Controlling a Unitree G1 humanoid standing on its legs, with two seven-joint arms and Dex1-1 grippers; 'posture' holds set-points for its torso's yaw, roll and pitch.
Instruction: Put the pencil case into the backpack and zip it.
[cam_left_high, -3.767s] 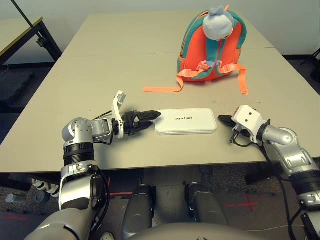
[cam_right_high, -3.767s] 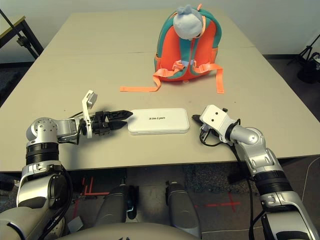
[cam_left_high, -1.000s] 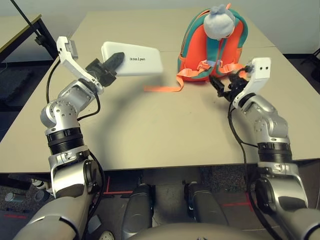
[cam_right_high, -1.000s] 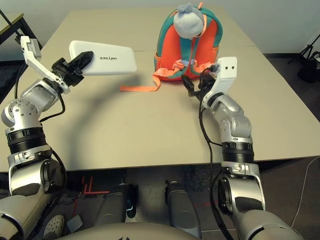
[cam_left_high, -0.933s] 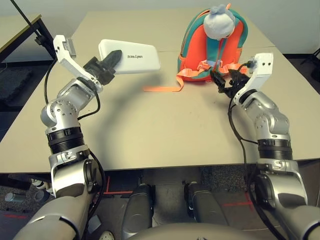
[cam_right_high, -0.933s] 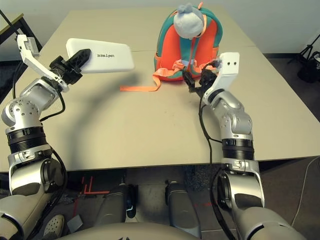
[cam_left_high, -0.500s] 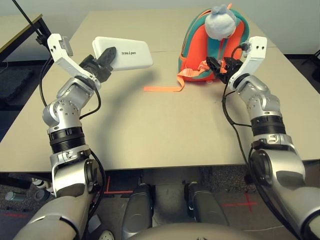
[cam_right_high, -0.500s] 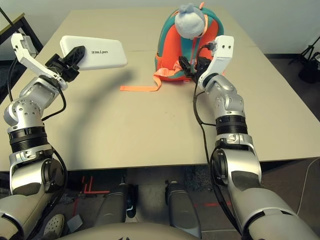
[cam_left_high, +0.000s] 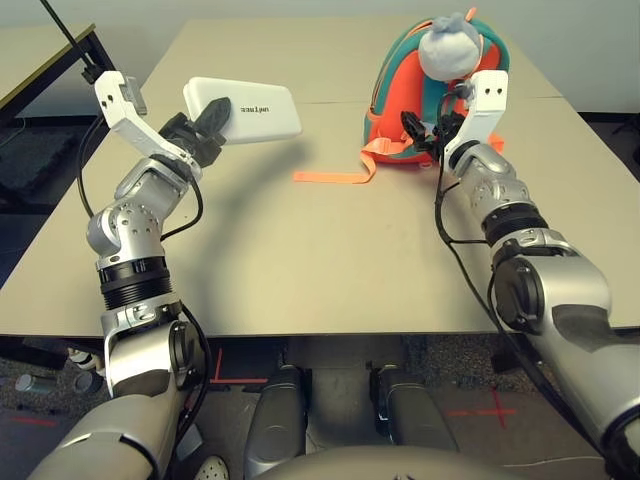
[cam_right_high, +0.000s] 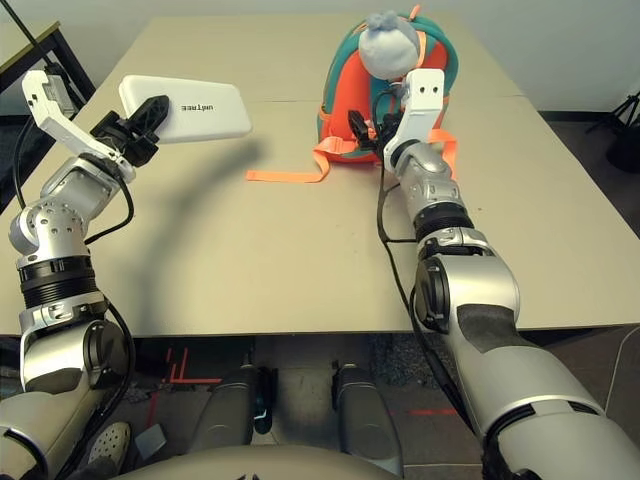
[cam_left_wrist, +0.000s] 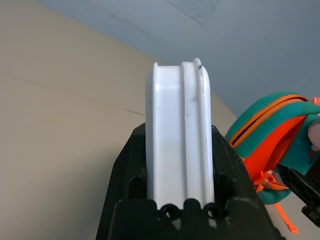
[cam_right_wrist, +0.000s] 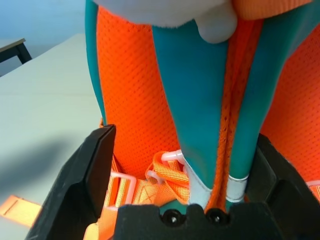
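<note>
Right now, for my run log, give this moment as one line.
left gripper: shut on pencil case, held aloft | right gripper: open at backpack straps

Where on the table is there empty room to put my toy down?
The widest bare patch of the table is the near half, between the two arms, in front of the loose orange strap. The far left, behind the raised pencil case in the left gripper, is bare too. It is crowded at the backpack, where the open right gripper reaches in.
</note>
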